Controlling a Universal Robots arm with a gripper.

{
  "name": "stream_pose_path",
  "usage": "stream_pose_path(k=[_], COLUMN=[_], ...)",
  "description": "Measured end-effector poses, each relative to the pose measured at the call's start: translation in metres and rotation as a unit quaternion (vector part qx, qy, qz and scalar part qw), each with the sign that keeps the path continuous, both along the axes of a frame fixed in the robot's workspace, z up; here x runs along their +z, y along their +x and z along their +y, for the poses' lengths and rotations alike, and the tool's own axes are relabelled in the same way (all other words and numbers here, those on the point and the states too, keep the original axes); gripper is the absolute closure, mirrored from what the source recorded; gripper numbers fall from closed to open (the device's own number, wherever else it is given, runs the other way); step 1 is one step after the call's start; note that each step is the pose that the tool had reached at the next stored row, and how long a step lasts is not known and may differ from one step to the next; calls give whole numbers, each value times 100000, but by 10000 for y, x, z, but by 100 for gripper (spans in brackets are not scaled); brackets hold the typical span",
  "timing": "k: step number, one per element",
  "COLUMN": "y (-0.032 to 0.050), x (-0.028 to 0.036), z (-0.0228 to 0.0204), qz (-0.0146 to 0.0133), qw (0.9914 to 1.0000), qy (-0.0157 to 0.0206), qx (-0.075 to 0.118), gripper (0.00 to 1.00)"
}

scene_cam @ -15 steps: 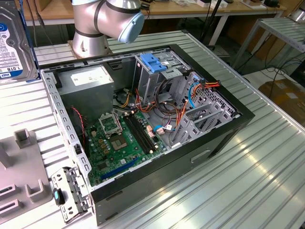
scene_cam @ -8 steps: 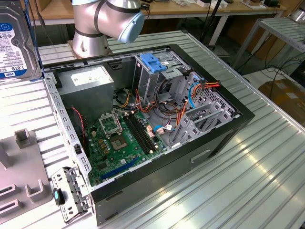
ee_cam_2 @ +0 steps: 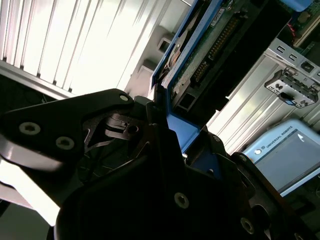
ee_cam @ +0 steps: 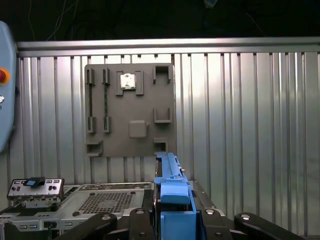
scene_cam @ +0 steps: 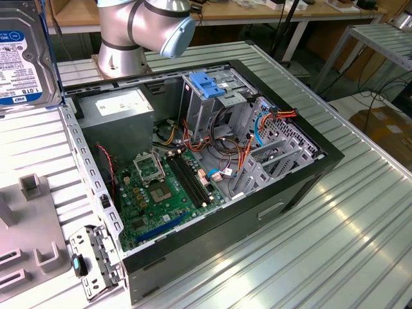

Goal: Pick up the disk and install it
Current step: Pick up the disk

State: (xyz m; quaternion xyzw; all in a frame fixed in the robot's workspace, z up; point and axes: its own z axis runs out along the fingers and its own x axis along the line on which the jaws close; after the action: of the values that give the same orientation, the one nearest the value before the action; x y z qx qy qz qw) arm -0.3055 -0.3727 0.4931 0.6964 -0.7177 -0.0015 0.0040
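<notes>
Now | fingers clenched on the disk, upper left of exterior view | I'd carry it level, blue rails square to the cage.

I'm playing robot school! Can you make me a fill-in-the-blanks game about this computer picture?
1. The gripper holds the disk by its ____ plastic rail.
2. The computer case is ____, not closed.
3. The circuit board inside the case is coloured ____.
Missing words: blue; open; green.
</notes>
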Motion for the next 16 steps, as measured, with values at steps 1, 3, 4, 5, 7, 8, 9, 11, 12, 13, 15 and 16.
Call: stream_pose_path(k=[1, 3, 4, 5, 7, 8, 9, 11, 12, 13, 15, 16], y=[8, 24, 37, 45, 63, 71, 82, 102, 112, 120, 137, 147], x=[0, 0, 0, 0, 0, 0, 0, 0, 0, 0, 0, 0], z=[0, 0, 0, 0, 0, 0, 0, 0, 0, 0, 0, 0], qz=[2, -1, 1, 3, 3, 0, 5, 4, 3, 2, 3, 2], qw=[100000, 100000, 100000, 100000, 100000, 100000, 100000, 100000, 100000, 100000, 100000, 100000], qy=[-3, 1, -1, -2, 0, -1, -3, -2, -2, 0, -2, -1], qx=[0, -2, -2, -1, -4, -1, -1, -1, -3, -3, -1, -2], gripper=[63, 63, 63, 63, 63, 63, 63, 63, 63, 63, 63, 63])
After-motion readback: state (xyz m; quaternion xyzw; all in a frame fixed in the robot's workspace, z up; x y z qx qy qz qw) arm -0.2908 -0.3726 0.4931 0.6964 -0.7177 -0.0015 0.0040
